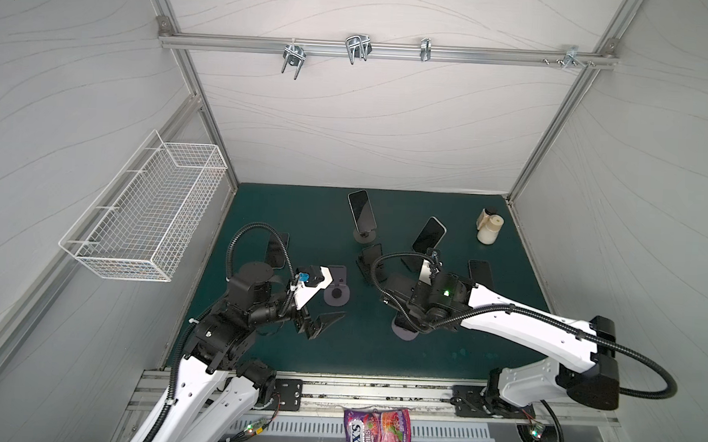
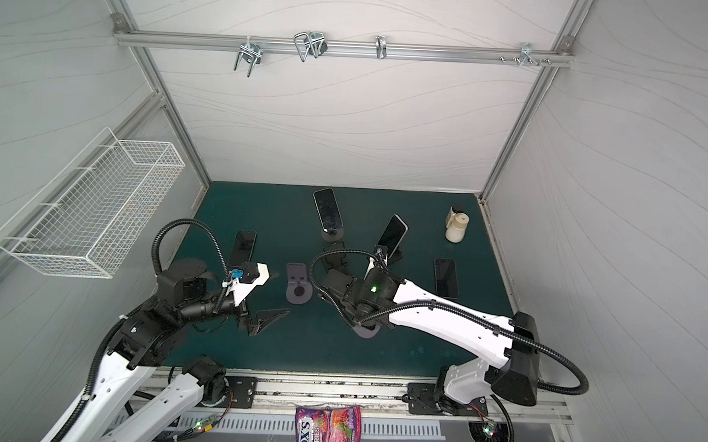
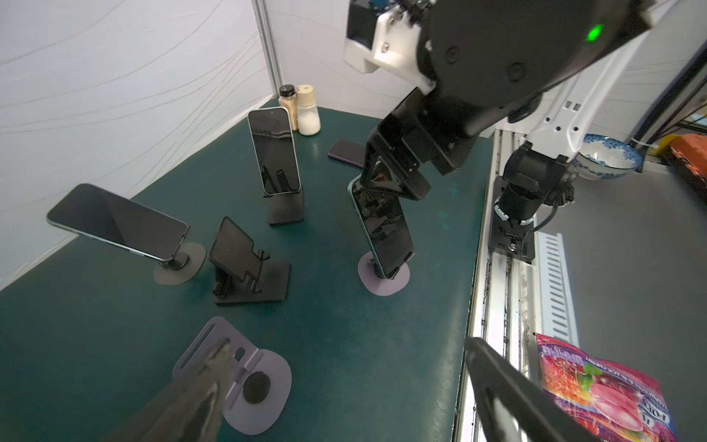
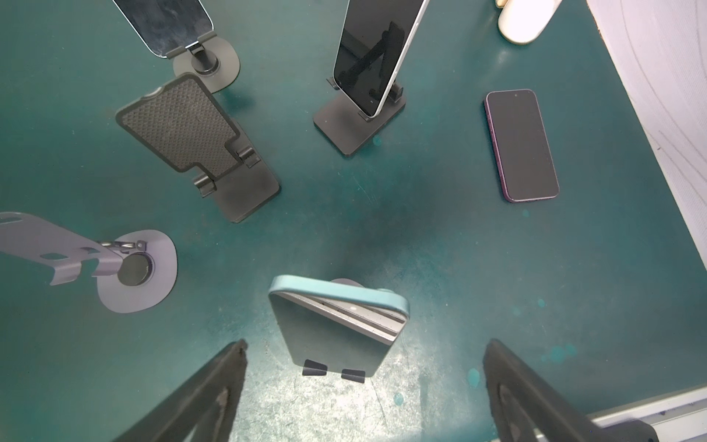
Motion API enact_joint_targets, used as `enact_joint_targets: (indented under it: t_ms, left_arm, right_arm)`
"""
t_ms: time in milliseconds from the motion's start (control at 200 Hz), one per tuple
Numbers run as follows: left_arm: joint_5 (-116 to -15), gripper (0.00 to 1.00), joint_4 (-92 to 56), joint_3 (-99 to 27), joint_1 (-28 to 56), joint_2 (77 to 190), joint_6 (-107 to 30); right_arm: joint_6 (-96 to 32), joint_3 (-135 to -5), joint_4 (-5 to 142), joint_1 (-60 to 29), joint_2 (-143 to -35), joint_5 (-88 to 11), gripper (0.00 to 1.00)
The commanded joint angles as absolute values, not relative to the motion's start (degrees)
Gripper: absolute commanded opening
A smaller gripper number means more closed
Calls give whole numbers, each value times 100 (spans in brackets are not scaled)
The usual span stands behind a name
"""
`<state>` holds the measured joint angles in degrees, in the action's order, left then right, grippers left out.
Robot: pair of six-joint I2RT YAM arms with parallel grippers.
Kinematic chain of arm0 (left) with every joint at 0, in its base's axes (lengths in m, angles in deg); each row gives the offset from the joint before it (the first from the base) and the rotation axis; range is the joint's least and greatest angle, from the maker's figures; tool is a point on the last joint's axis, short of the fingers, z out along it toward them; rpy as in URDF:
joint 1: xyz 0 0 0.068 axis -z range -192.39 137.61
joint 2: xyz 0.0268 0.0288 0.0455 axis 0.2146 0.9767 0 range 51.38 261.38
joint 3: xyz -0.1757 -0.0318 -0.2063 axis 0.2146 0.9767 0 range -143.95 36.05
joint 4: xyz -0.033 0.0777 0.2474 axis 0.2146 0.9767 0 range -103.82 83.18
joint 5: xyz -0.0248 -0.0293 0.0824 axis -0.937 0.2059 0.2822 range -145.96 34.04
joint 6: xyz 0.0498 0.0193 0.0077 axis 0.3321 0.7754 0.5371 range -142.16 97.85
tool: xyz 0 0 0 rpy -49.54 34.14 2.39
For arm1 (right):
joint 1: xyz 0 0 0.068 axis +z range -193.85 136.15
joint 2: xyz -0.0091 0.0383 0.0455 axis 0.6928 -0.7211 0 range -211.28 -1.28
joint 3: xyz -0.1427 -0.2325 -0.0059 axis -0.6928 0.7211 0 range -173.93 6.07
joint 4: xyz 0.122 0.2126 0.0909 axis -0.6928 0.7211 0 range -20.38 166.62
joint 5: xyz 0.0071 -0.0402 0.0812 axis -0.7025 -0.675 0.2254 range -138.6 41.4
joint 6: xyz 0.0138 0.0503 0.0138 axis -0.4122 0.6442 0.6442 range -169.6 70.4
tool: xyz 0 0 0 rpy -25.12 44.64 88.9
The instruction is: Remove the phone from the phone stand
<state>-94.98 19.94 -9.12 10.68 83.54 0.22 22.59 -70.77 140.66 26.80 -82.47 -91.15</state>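
1. Left gripper (image 3: 348, 342) gapes wide and empty; the bare lilac stand (image 3: 245, 382) near one finger could get knocked.
2. Right gripper (image 4: 365, 344), wide open and empty, hangs over the top edge of the teal-cased phone (image 4: 336, 325), which leans on its phone stand (image 3: 386, 285); closing off-centre could topple both.

Bright, even light; soft shadows, edges distorted.
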Motion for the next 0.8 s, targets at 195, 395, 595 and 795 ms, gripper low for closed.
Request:
enact_joint_targets:
  t_ms: [195,395,595,795]
  left_arm:
    - [-9937,99,2462,-1177,1099,8162,550]
    - [-9838,99,2744,-1341,1099,8237,989]
    - [-9946,99,2564,-1357,1099,8387,952]
    - [-9955,99,2368,-1359,1099,8373,813]
  right_arm:
    - [2626,-7238,14406,2646,-8626,-8912,99]
    - [2976,-7277,14640,2646,-8738,-9009,99]
    - [2843,-7094,14261,2646,-8659,-8900,98]
    - [2828,-7048,14126,2620,-8688,-8965,95]
